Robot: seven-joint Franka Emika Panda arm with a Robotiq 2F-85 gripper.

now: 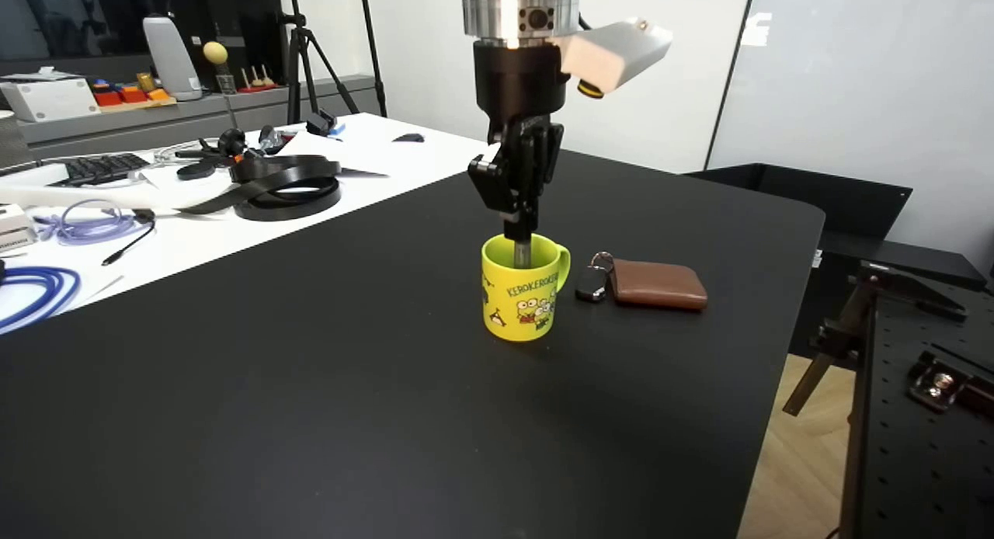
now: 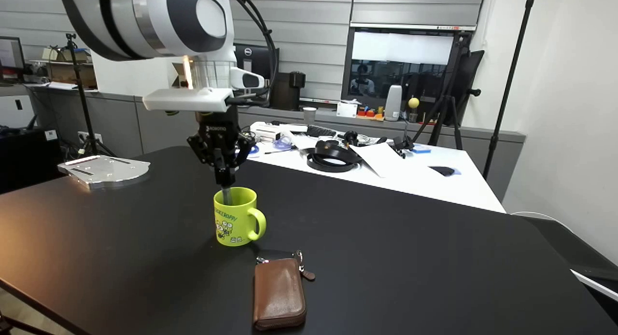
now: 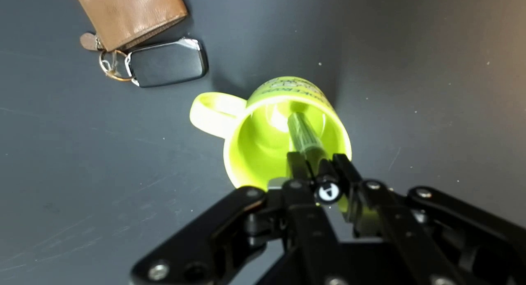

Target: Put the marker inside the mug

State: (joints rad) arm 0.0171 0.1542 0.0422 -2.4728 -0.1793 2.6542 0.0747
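The yellow-green mug (image 1: 519,310) stands upright on the black table, and it also shows in an exterior view (image 2: 244,216) and in the wrist view (image 3: 263,162). My gripper (image 3: 318,158) is right above the mug's opening, fingers pointing down, as both exterior views (image 1: 520,227) (image 2: 225,178) show. Its fingers are shut on the marker (image 3: 303,133), whose dark upper end with a white mark sits between them. The marker's greyish lower part reaches down inside the mug, below the rim (image 1: 522,254) (image 2: 227,196). Whether its tip touches the mug's floor I cannot tell.
A brown wallet (image 1: 658,284) with a black key fob (image 3: 168,63) lies beside the mug, on its handle side. A silver metal plate (image 2: 108,171) lies at the table's far edge. A white table (image 1: 435,147) with cables and black straps adjoins the black table.
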